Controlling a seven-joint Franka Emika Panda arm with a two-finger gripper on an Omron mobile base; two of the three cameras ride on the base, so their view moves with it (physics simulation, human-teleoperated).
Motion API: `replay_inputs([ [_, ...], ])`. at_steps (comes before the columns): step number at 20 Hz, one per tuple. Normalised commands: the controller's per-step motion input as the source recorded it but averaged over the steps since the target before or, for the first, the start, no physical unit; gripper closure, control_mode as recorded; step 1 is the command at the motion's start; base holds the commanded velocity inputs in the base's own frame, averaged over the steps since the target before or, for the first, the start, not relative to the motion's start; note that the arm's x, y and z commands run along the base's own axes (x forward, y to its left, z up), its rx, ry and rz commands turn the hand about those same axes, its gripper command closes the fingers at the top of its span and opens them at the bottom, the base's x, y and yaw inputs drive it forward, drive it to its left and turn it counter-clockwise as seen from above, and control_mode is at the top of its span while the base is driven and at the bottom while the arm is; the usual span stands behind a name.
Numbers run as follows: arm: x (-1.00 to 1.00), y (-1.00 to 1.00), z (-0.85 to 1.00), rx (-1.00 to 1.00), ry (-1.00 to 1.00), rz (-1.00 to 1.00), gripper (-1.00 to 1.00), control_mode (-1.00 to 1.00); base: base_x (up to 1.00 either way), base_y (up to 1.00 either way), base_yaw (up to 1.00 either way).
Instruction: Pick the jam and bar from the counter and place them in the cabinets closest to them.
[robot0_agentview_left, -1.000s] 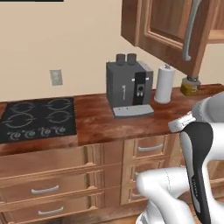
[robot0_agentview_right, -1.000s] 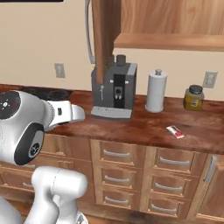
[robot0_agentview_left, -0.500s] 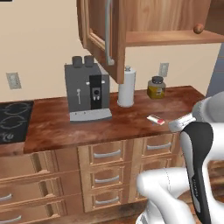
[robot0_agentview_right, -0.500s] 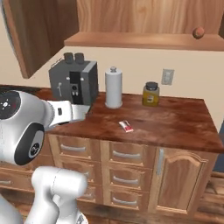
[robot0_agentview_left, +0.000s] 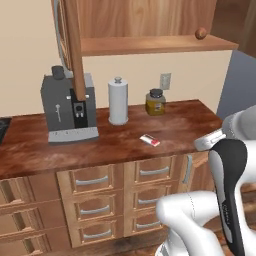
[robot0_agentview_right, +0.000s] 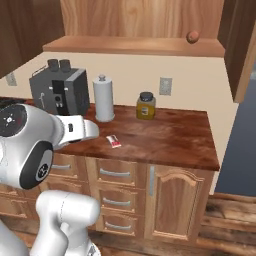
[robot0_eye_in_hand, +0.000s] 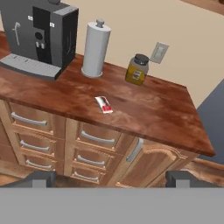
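The bar (robot0_agentview_left: 150, 140) (robot0_agentview_right: 113, 141) (robot0_eye_in_hand: 103, 104) is a small red and white packet lying flat on the dark reddish counter (robot0_agentview_left: 190, 120) (robot0_agentview_right: 175, 140) (robot0_eye_in_hand: 153, 113), in front of the paper towel roll. In the hand view my gripper (robot0_eye_in_hand: 111, 178) is open, its two dark fingertips (robot0_eye_in_hand: 39, 178) wide apart, with nothing between them. It hangs in front of the counter's edge, well short of the bar. Above the counter an open light-brown cabinet shelf (robot0_agentview_left: 150, 45) (robot0_agentview_right: 130, 46) runs along the wall. The jam is the amber jar at the back of the counter.
A grey coffee machine (robot0_agentview_left: 70, 107) (robot0_agentview_right: 57, 92) (robot0_eye_in_hand: 41, 35), a white paper towel roll (robot0_agentview_left: 118, 101) (robot0_agentview_right: 104, 99) (robot0_eye_in_hand: 95, 43) and an amber jar (robot0_agentview_left: 156, 102) (robot0_agentview_right: 145, 105) (robot0_eye_in_hand: 137, 69) stand at the back. A brown ball (robot0_agentview_left: 200, 33) (robot0_agentview_right: 192, 36) rests on the shelf. Drawers (robot0_agentview_left: 92, 180) are below.
The base has driven to the right, so the whole scene has slid left: the stove has left the picture and the counter's right end has come in. The gripper stays open.
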Motion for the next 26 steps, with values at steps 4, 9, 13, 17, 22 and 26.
replay_inputs([
  [4, 0.0, 0.0, 0.0, 0.0, 0.0, 0.0, -1.0, 1.0, 0.04, 0.0, 0.0],
  [9, 0.0, 0.0, 0.0, 0.0, 0.0, 0.0, -1.0, 1.0, 0.36, 0.02, 0.0],
  [13, 0.0, 0.0, 0.0, 0.0, 0.0, 0.0, -1.0, 1.0, 0.47, 0.07, 0.0],
  [17, 0.0, 0.0, 0.0, 0.0, 0.0, 0.0, -1.0, 1.0, 0.48, 0.08, 0.0],
  [22, 0.0, 0.0, 0.0, 0.0, 0.0, 0.0, -1.0, 1.0, 0.43, 0.08, 0.0],
  [26, 0.0, 0.0, 0.0, 0.0, 0.0, 0.0, -1.0, 1.0, 0.36, 0.07, 0.0],
])
